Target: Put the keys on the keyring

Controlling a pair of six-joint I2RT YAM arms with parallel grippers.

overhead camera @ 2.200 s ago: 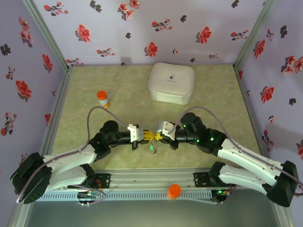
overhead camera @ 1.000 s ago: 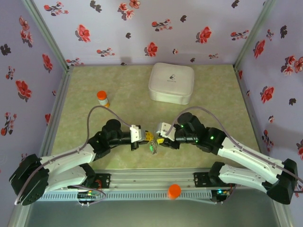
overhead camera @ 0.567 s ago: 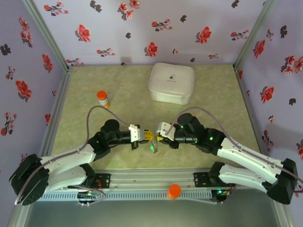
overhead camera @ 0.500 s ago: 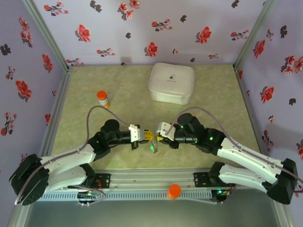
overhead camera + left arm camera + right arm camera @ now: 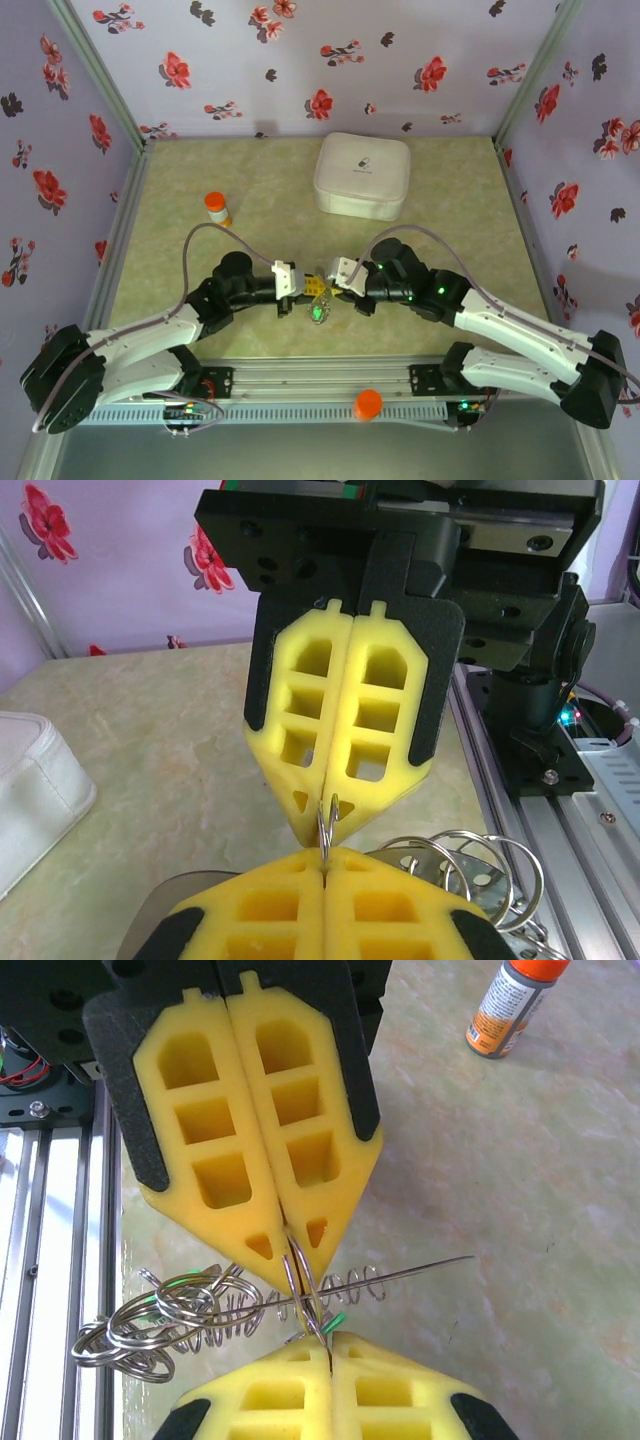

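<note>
The two hands meet tip to tip in the middle of the surface [image 5: 450, 200], close to the near edge. The left hand [image 5: 325, 865] is squeezed tight on the keyring [image 5: 323, 830]. The right hand [image 5: 330, 1350] is squeezed tight on the same thin wire from the other side. So the keyring sits up in the air, pinched between them. The keys [image 5: 318, 313] show as a bright green bit hanging just under the two tips. I cannot tell if they are on the wire yet. A bunch of shiny rings [image 5: 150, 1320] and a little spring dangle with them.

I think the job now is to work the wire open so a key can slide on. The wire is very thin and can slip out of the soft yellow pads. It is best to hold tight with both hands, move only one hand, and go slowly. A hard pull may bend the wire or drop the whole bunch.
</note>
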